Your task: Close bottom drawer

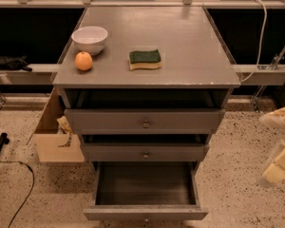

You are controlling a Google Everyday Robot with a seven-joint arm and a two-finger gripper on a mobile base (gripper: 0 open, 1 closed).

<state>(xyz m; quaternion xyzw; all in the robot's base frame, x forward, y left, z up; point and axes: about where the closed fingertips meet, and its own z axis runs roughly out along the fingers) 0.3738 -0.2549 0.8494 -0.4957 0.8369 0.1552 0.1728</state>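
Observation:
The bottom drawer (145, 213) of the grey cabinet (147, 37) is pulled far out toward me, its deep grey box empty and its narrow front panel at the bottom of the view with a small round knob (146, 219). The two drawers above, each with a round knob (146, 124), stand slightly out. My gripper (280, 163) shows as pale blurred fingers at the right edge, level with the lower drawers and well to the right of the cabinet, touching nothing.
On the cabinet top lie a white bowl (90, 39), an orange (83, 61) and a green-and-yellow sponge (145, 59). An open cardboard box (54, 134) stands on the speckled floor left of the cabinet. A black cable (19, 194) runs over the floor at far left.

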